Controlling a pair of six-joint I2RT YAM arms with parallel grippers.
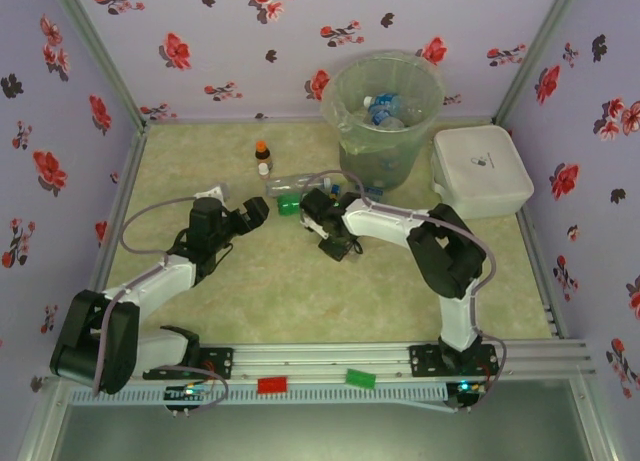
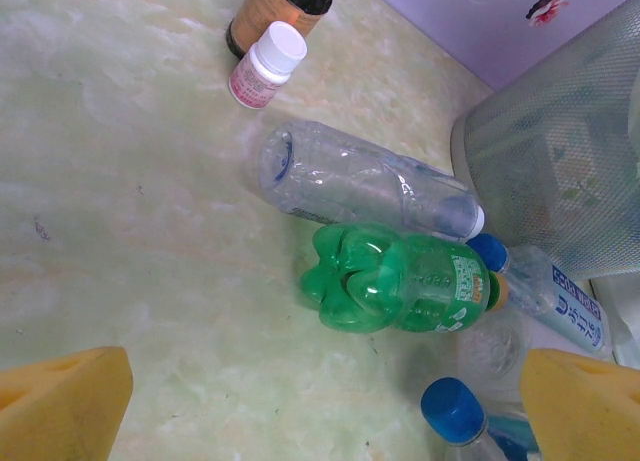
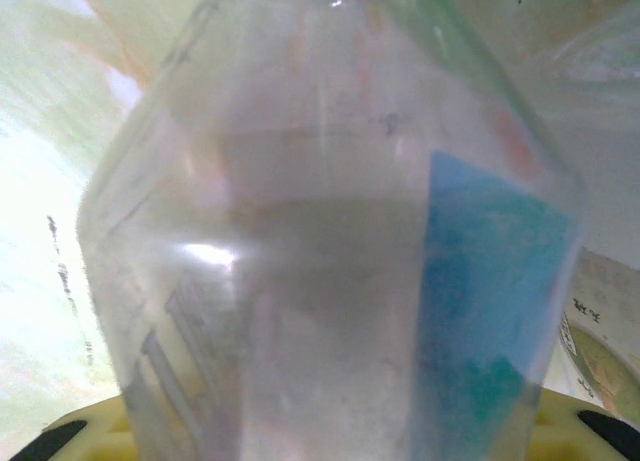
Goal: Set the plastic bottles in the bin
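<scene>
Green marbled bench [image 1: 260,291]: right claw [image 1: 312,209] is gripping a clear blue-labelled plastic bottle [image 3: 320,241], left claw [image 1: 256,212] gaping; next, presumably lifting into round grey-green bin [image 1: 352,131].

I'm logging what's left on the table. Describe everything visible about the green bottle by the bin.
The green bottle is translucent green plastic with a lobed base, a white-and-green label near the neck and a yellowish cap. It looks empty and uncrushed. It lies on its side on the table, flank seemingly against a clear bottle, cap end beside a blue-capped bottle, close to the bin.
</scene>
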